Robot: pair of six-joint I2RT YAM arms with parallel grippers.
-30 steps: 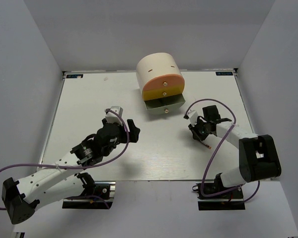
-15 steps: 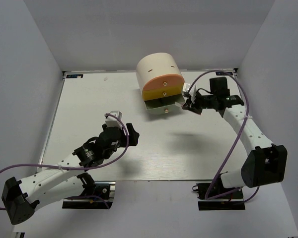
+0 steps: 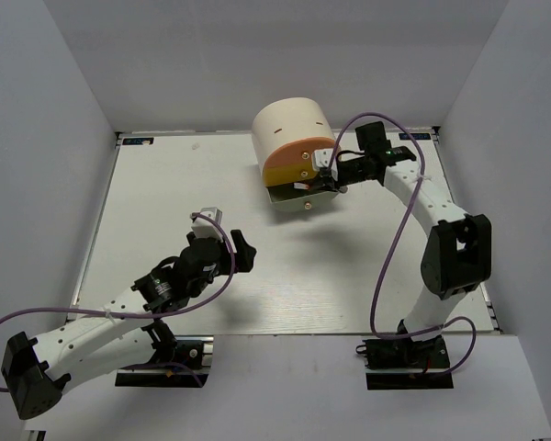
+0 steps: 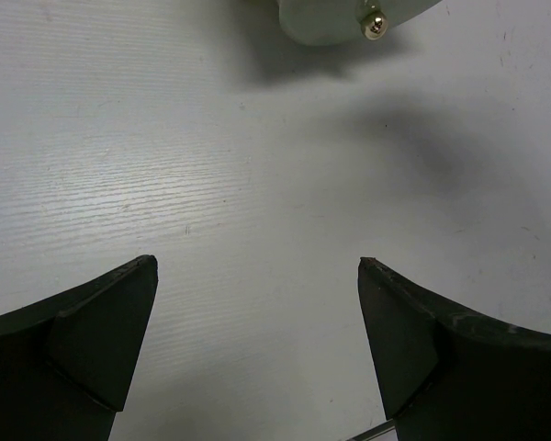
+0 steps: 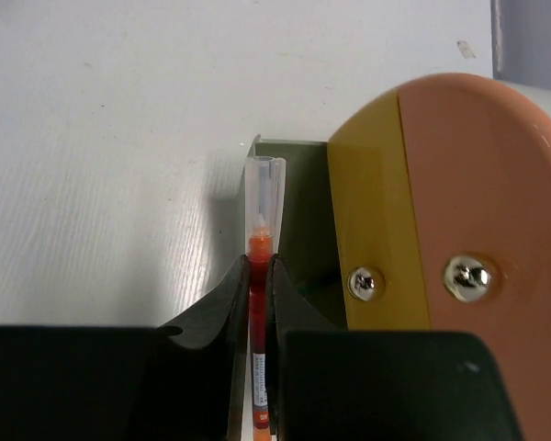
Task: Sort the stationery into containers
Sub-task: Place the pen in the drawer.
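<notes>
The thin red pen (image 5: 260, 241) with a clear cap is pinched between the fingers of my right gripper (image 5: 260, 268), which is shut on it. Its capped tip reaches over the edge of a pale green drawer (image 5: 303, 197) that stands pulled out at the bottom of the cream round-topped cabinet (image 3: 289, 124). Above that drawer are the yellow drawer front (image 5: 372, 211) and the orange one (image 5: 482, 175), both closed. From above, the right gripper (image 3: 328, 180) hangs at the open drawer's (image 3: 298, 194) right side. My left gripper (image 3: 243, 246) is open over bare table, its jaws wide apart (image 4: 257, 266).
The open drawer's front with its brass knob (image 4: 375, 23) shows at the top of the left wrist view. Grey walls close in the table (image 3: 165, 202) on three sides. The right arm's purple cable (image 3: 395, 230) loops over the table's right half.
My right arm has swung from the table's right middle up to the cabinet, carrying the red pen to the open drawer. The left gripper has drawn back slightly toward the near edge.
</notes>
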